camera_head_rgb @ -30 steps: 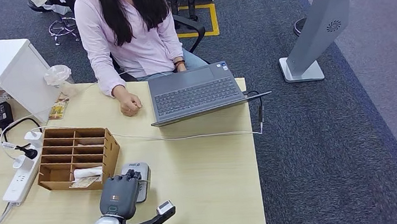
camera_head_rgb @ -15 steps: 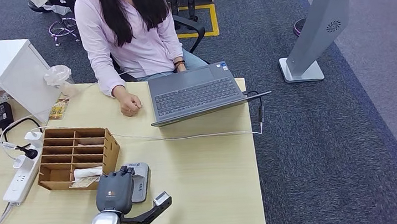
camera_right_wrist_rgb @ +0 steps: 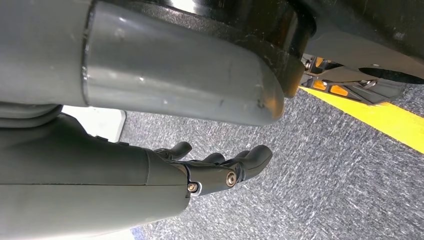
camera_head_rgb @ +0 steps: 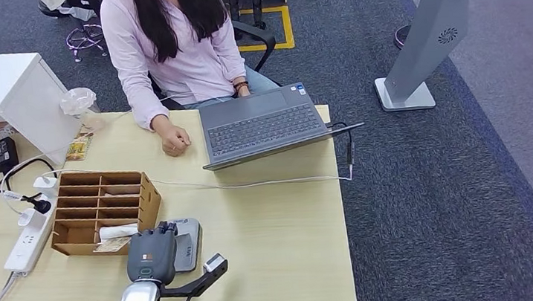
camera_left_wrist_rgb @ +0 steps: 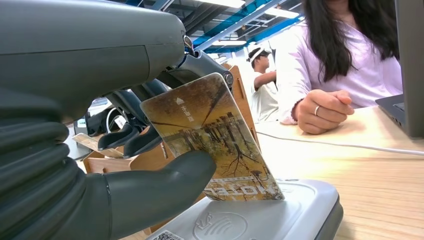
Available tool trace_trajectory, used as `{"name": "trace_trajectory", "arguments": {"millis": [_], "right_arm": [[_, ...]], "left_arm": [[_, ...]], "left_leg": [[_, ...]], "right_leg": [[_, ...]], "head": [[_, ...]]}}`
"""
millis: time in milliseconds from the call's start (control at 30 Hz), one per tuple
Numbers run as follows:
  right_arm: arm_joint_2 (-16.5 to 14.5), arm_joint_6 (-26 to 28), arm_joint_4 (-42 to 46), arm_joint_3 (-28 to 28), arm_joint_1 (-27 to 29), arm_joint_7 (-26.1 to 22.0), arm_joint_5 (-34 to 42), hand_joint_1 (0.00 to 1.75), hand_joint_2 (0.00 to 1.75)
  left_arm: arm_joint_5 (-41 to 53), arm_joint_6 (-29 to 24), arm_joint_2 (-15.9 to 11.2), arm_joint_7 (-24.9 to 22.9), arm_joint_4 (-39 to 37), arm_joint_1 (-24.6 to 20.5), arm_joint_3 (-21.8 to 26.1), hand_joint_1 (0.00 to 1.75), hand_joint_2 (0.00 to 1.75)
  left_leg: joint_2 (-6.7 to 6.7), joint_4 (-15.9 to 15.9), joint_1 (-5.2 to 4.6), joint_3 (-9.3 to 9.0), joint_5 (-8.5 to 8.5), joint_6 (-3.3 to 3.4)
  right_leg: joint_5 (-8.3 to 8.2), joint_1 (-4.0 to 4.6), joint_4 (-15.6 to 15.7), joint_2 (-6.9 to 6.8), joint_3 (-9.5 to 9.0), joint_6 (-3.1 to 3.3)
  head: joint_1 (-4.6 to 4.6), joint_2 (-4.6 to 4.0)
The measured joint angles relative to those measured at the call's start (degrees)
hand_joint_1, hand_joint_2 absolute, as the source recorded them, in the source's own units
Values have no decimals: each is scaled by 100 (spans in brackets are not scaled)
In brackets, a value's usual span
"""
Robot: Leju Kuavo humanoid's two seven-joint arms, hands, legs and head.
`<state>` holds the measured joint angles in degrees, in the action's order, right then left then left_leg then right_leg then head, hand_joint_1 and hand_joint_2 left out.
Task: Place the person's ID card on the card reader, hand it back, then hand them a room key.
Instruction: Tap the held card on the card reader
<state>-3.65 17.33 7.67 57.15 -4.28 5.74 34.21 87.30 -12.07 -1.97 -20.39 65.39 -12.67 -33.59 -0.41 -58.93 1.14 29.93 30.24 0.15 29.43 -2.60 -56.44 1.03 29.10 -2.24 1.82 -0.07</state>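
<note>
The left hand (camera_left_wrist_rgb: 100, 150) pinches a brown tree-printed plastic card (camera_left_wrist_rgb: 212, 137), its edge touching the grey flat card reader (camera_left_wrist_rgb: 280, 212) near the wooden organizer (camera_head_rgb: 101, 209). The right hand (camera_right_wrist_rgb: 220, 167) hangs empty, fingers apart.

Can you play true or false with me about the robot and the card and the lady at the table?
1. The left hand holds a card. True.
2. The card lies flat on the card reader. False: it stands tilted, its lower edge at the reader's top.
3. The laptop is closed. False: it is open, keyboard showing.
4. The person's hand rests on the table in a loose fist. True.
5. The right hand holds a key. False: it holds nothing, fingers apart.
</note>
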Motion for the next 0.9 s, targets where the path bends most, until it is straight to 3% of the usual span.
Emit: {"name": "trace_trajectory", "arguments": {"millis": [233,433,700,900], "right_arm": [[0,-10,0,32,-1,4,2,0,0],[0,-17,0,77,-2,-1,25,0,0],[0,1,-1,101,-2,-10,63,0,0],[0,7,-2,136,-1,-23,79,0,0]], "left_arm": [[0,48,5,25,-8,-11,7,175,175],[0,187,90,551,-62,-10,234,175,175],[0,170,196,638,-87,-5,509,175,175],[-8,-304,223,654,71,7,623,175,175]], "left_leg": [[0,0,0,-3,0,0],[-3,0,0,-9,0,0],[-6,0,0,-15,-1,-1],[-7,0,0,-11,-2,0]], "right_leg": [[0,0,0,0,-4,0],[0,0,0,-5,-14,0],[0,0,0,-6,-19,0],[0,0,0,-6,-13,0]], "head": [[1,0],[0,0],[1,0],[1,0]]}}
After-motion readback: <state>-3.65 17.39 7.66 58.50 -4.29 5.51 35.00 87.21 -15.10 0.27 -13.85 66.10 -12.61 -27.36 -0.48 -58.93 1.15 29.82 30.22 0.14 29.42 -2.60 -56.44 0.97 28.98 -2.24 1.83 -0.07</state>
